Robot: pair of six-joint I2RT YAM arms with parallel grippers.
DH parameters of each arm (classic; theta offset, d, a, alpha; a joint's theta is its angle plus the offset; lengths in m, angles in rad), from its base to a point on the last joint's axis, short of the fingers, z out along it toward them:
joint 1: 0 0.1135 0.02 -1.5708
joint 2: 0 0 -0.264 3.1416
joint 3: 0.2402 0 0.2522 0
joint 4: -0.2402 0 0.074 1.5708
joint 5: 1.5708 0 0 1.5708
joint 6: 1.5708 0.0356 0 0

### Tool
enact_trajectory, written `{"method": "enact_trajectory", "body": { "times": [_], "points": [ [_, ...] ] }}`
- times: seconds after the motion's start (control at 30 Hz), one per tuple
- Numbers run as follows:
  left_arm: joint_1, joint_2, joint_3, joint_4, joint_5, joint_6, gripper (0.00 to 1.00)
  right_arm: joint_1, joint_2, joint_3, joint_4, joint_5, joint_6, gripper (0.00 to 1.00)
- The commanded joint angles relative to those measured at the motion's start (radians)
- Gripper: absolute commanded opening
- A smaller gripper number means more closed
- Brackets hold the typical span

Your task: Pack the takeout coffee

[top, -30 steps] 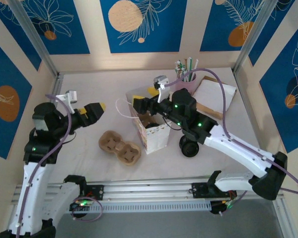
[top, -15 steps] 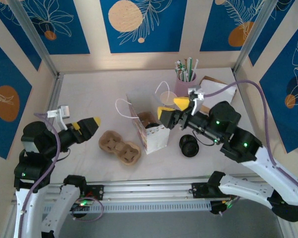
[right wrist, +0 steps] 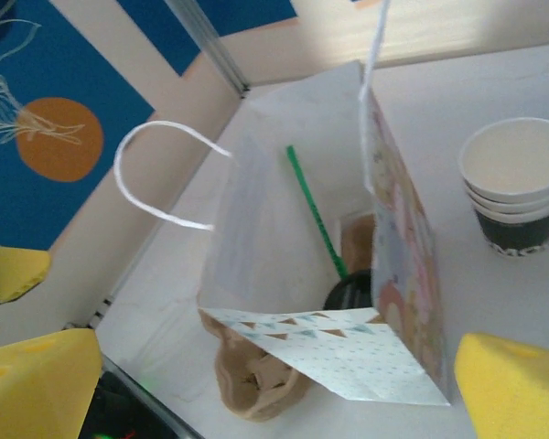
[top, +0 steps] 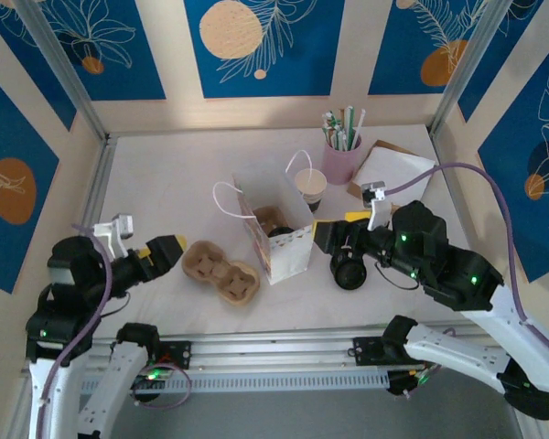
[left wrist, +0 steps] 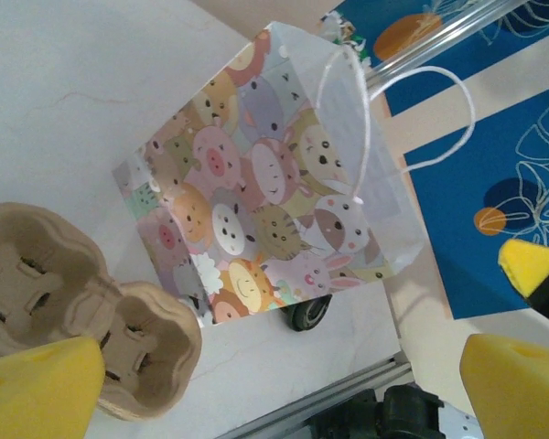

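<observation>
The takeout coffee (right wrist: 351,291) stands inside the open paper gift bag (top: 288,251). Only its round black lid shows, next to a green straw (right wrist: 315,215) and a brown carrier insert (top: 269,218). From above the takeout coffee (top: 281,231) is a dark spot in the bag's mouth. My right gripper (top: 334,225) hovers just right of the bag, open and holding nothing. In its wrist view the right gripper (right wrist: 274,389) looks into the bag. My left gripper (top: 161,250) is open and holds nothing, left of a cardboard cup carrier (top: 221,271) on the table. The left gripper (left wrist: 284,384) faces the bag's cartoon side (left wrist: 265,210).
A stack of lidless cups (top: 309,186) stands behind the bag. A pink cup of straws (top: 340,157) and white napkins (top: 395,169) sit at the back right. Loose black lids (top: 348,271) lie under my right arm. The metal rail (top: 274,352) runs along the near edge.
My right gripper has drawn back from above the bag to its right side, opening to its widest. My left gripper has moved nearer the near table edge.
</observation>
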State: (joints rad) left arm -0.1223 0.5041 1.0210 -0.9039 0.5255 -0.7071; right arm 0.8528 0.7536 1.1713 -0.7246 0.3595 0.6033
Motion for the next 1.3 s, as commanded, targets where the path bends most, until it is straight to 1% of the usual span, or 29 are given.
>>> {"method": "enact_trajectory", "body": {
  "times": [0.0, 0.03, 0.1, 0.17, 0.23, 0.33, 0.4, 0.67, 0.83, 0.97, 1.07, 1.13, 1.2, 1.27],
  "points": [
    [-0.002, 0.078, 0.019, 0.044, -0.015, 0.018, 1.00, -0.052, 0.018, 0.048, -0.048, 0.015, -0.006, 0.99],
    [-0.002, 0.105, 0.030, 0.063, -0.015, 0.026, 1.00, -0.083, 0.029, 0.056, -0.050, -0.004, -0.009, 0.99],
    [-0.002, 0.163, 0.048, 0.097, -0.014, 0.043, 1.00, -0.164, 0.057, 0.070, -0.041, -0.082, -0.014, 0.99],
    [-0.002, 0.221, 0.069, 0.134, -0.014, 0.059, 1.00, -0.258, 0.087, 0.082, -0.025, -0.207, -0.012, 0.99],
    [-0.001, 0.274, 0.092, 0.170, -0.012, 0.073, 1.00, -0.346, 0.117, 0.092, -0.011, -0.296, -0.007, 0.99],
    [-0.002, 0.349, 0.140, 0.208, -0.009, 0.093, 1.00, -0.429, 0.157, 0.113, -0.008, -0.367, -0.006, 0.99],
    [-0.002, 0.393, 0.174, 0.234, 0.001, 0.099, 1.00, -0.464, 0.179, 0.130, -0.011, -0.392, -0.004, 0.99],
    [-0.001, 0.624, 0.372, 0.249, 0.014, 0.174, 1.00, -0.565, 0.324, 0.260, -0.095, -0.352, 0.002, 0.99],
    [-0.004, 0.802, 0.479, 0.271, 0.063, 0.189, 1.00, -0.674, 0.426, 0.318, -0.140, -0.353, -0.009, 0.99],
    [-0.018, 0.933, 0.562, 0.280, 0.057, 0.207, 0.99, -0.760, 0.511, 0.360, -0.182, -0.346, -0.002, 0.99],
    [-0.038, 1.037, 0.622, 0.295, 0.049, 0.217, 0.97, -0.786, 0.600, 0.416, -0.216, -0.338, -0.020, 0.99],
    [-0.051, 1.111, 0.673, 0.303, 0.045, 0.220, 0.95, -0.788, 0.665, 0.461, -0.245, -0.307, -0.028, 0.99],
    [-0.068, 1.192, 0.736, 0.307, 0.047, 0.226, 0.91, -0.787, 0.722, 0.497, -0.257, -0.274, -0.038, 1.00],
    [-0.089, 1.290, 0.823, 0.296, 0.059, 0.238, 0.88, -0.788, 0.785, 0.537, -0.270, -0.236, -0.052, 0.98]
  ]
}}
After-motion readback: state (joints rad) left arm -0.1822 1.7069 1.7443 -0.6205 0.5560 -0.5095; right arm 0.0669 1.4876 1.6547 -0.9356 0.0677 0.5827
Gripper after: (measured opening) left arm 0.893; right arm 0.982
